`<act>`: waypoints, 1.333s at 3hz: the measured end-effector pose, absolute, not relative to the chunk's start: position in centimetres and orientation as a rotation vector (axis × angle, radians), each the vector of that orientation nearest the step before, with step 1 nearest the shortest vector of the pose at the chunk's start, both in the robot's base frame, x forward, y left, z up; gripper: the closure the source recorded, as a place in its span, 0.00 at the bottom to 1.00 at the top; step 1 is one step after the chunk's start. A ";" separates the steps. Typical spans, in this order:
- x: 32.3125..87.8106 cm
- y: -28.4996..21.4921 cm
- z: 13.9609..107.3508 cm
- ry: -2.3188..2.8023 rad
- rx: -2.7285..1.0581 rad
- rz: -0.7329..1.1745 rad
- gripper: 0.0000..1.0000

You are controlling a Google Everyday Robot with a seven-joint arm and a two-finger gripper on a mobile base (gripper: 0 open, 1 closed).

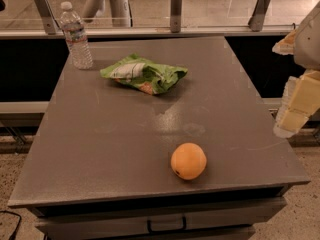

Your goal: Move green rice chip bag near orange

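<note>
Green rice chip bag (145, 74): crumpled at far centre, well apart from the orange; the foil may slip your pinch.
Gripper (292, 116): beyond the table's (100, 149) right edge, with the bag well left and farther back; it is fully open.
Water bottle (76, 36): upright near the bag; a wide sweep could topple it.
Orange (188, 160): near the front edge; a nudge could roll it off.

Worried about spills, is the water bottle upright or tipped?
Upright: water bottle stands cap-up, far left. End effector at view's right edge.
</note>
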State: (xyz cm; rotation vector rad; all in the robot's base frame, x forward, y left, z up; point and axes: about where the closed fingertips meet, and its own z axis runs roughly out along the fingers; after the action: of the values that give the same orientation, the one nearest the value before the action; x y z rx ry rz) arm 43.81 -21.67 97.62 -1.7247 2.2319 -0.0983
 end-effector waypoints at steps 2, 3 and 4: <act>45.4 -20.4 97.6 2.216 -1.704 -0.077 0.00; 48.9 -17.9 97.4 2.183 -1.682 -0.060 0.00; 52.9 -15.9 97.2 2.172 -1.647 -0.040 0.00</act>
State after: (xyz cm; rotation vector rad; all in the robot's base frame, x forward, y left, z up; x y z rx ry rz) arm 52.93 -15.91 97.24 -1.6469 2.1718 -0.0404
